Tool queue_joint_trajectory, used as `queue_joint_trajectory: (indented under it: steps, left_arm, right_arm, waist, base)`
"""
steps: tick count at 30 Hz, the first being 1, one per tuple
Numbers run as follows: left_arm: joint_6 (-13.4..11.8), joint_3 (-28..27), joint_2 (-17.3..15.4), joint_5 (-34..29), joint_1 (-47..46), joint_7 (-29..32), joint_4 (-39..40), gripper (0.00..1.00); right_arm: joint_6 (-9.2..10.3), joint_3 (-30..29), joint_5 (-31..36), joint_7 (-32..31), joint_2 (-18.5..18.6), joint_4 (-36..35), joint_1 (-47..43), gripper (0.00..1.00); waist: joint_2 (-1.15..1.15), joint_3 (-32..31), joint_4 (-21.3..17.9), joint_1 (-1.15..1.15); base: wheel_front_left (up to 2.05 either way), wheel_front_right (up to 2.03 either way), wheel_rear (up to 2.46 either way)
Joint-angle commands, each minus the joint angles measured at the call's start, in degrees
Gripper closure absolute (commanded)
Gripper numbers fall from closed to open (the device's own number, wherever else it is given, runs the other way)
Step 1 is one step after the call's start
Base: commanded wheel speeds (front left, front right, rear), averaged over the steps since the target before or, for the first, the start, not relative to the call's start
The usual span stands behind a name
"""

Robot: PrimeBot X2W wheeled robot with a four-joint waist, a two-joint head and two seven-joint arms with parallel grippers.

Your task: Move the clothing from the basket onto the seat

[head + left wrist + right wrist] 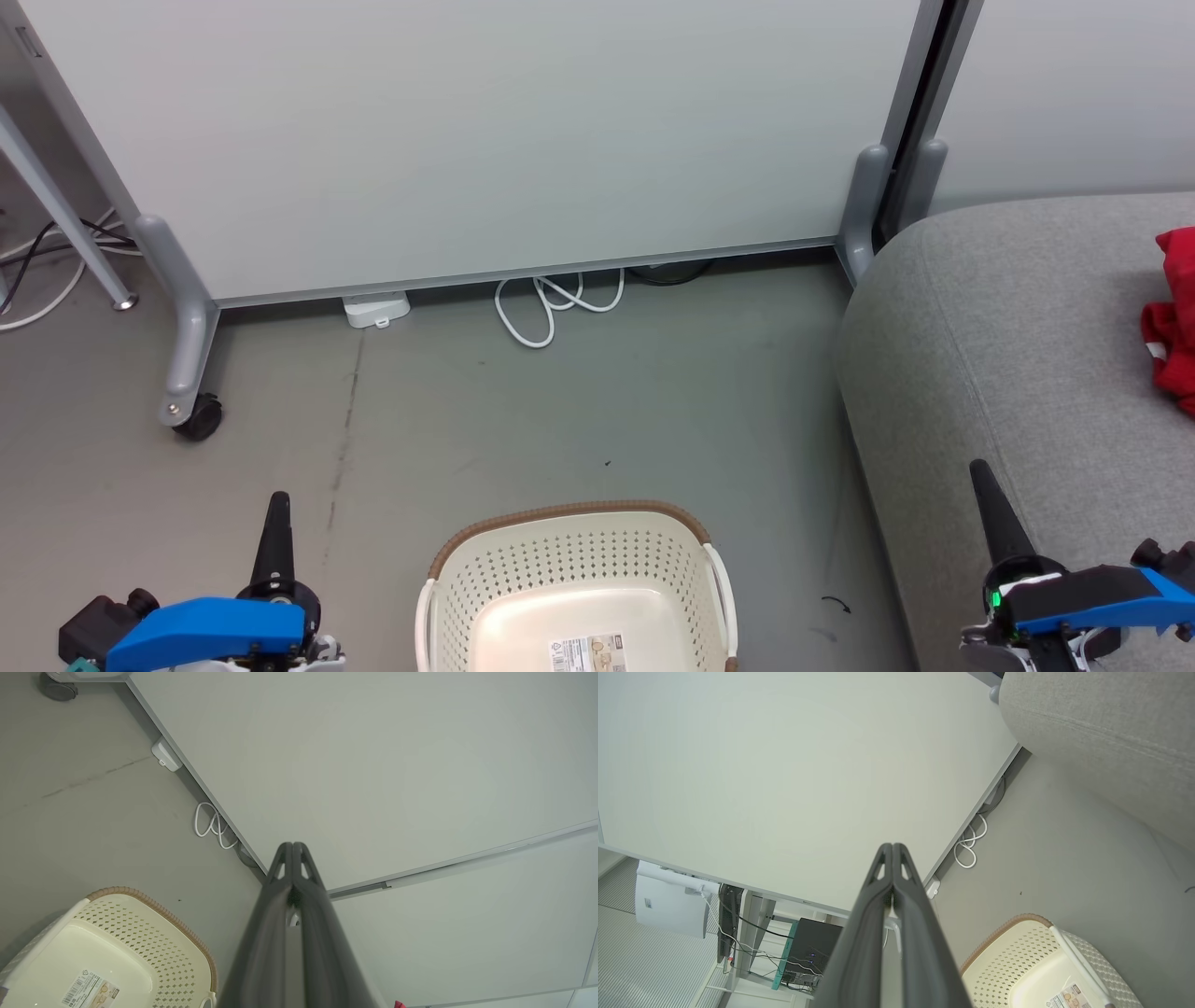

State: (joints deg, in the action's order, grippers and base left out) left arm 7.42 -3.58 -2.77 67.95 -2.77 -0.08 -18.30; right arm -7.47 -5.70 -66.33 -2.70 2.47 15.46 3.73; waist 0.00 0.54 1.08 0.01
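Observation:
The cream basket (653,546) with a brown rim stands on the floor at the bottom centre, with a label on its bare bottom and no fabric inside; it also appears as the basket (154,933) and the basket (1017,947). Red clothing (1174,322) lies on the grey seat (1008,336) at the right edge. My left gripper (278,499) is shut and holds nothing, left of the basket. My right gripper (977,467) is shut and holds nothing, over the seat's front edge. Pressed-together fingers show in the left gripper (292,845) and right gripper (893,846) wrist views.
A pale partition panel (485,140) on castor feet (196,415) stands behind the basket. A white cable loop (551,308) and a small white box (376,309) lie at its base. Bare grey floor (597,401) separates basket and panel.

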Motion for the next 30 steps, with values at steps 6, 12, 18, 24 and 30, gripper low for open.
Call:
queue_joint_trajectory:
  steps: [6,12,18,24,30]
  left_arm:
    - [0.1,-0.7,-0.1,4.0,-1.7,1.1,1.3,1.0]
    - [0.1,-1.0,-0.1,7.0,-2.0,1.9,1.7,1.0]
    - [0.1,-1.4,-0.1,9.8,-2.3,2.7,2.2,1.0]
    - [0.1,-1.7,-0.2,12.4,-2.6,3.5,2.6,1.0]
    - [0.1,-2.0,-0.2,14.6,-2.8,4.1,2.9,1.0]
  right_arm:
    - [-0.03,-0.2,-4.3,-0.7,0.4,-0.8,1.5,1.0]
    - [-0.03,-0.3,-7.4,-1.2,0.5,-0.9,1.7,1.0]
    - [-0.03,-0.4,-10.5,-1.6,0.5,-1.0,1.9,1.0]
    - [-0.03,-0.5,-13.4,-2.1,0.5,-1.1,2.1,1.0]
    - [-0.04,-0.6,-15.6,-2.3,0.5,-1.2,2.1,1.0]
  waist:
    - [0.0,0.0,-0.1,0.0]
    - [0.0,-0.1,-0.2,-0.01]
    - [0.0,-0.1,-0.4,-0.01]
    - [0.0,-0.2,-0.5,-0.01]
    - [0.0,-0.2,-0.6,-0.01]
  base:
    - [0.0,0.0,0.0]
    - [0.0,0.0,0.0]
    - [0.0,0.0,0.0]
    - [0.0,0.0,0.0]
    - [0.0,0.0,0.0]
